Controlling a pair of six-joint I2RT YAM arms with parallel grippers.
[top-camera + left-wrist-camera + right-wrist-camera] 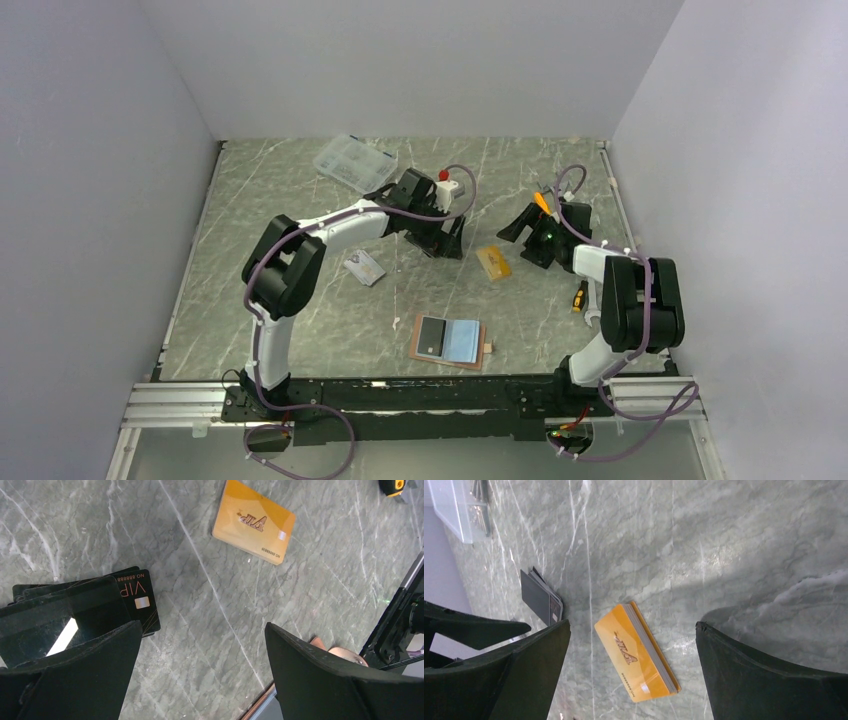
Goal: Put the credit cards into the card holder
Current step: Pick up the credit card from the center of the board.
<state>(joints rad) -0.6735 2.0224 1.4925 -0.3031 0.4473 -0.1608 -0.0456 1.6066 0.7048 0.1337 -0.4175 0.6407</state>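
Aiming for the orange VIP card point(636, 652), flat on the table point(270, 180) near the right gripper point(634, 625), jaws wide apart and empty. Same with the left gripper point(200, 630). Go down slowly, pinch the long edges, carry to the card holder point(413, 340).

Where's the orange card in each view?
Top: orange card just right of picture centre.
Left wrist: near the top edge, right of centre.
Right wrist: lower centre.
Shared landmark: black cards, at left in the left wrist view and upper left of the orange card in the right wrist view; I cannot make them out in the top view.
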